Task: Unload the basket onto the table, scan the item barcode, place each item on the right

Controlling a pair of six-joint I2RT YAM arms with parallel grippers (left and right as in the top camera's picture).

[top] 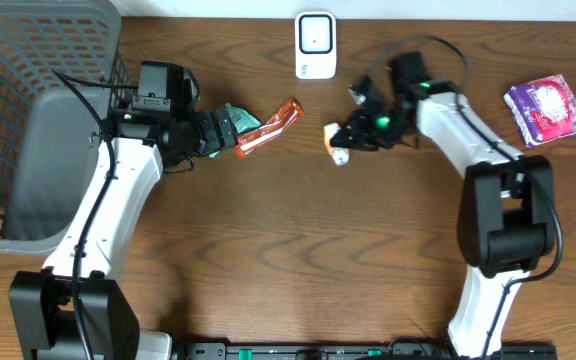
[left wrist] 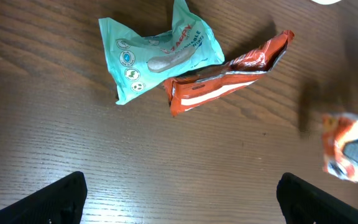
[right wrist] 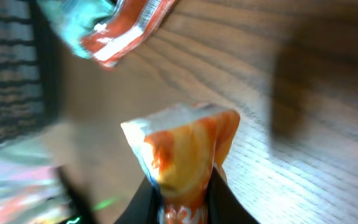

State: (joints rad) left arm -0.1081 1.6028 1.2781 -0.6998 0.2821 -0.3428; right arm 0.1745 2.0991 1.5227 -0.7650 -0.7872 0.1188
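Wooden table (top: pixel 288 260), orange packet (top: pixel 336 140) pinched near white scanner (top: pixel 315 45)

Right gripper (right wrist: pixel 182 196) clamped tight on lower end of orange packet, close to scanner but apart from it, print on packet too blurred to read; left gripper (left wrist: pixel 188 199) spread wide with nothing between its fingers, hovering over teal packet (left wrist: pixel 157 56) and red packet (left wrist: pixel 229 71), those two lying touching on the wood; purple packet (top: pixel 546 108) well apart near right edge; grey basket (top: pixel 28 60) at far left

Orange-and-white packet (right wrist: pixel 185 149), teal pouch (left wrist: pixel 157 56), red white-striped wrapper (left wrist: pixel 229 74), purple pack (top: pixel 546 108), grey lattice basket (top: pixel 8 120)
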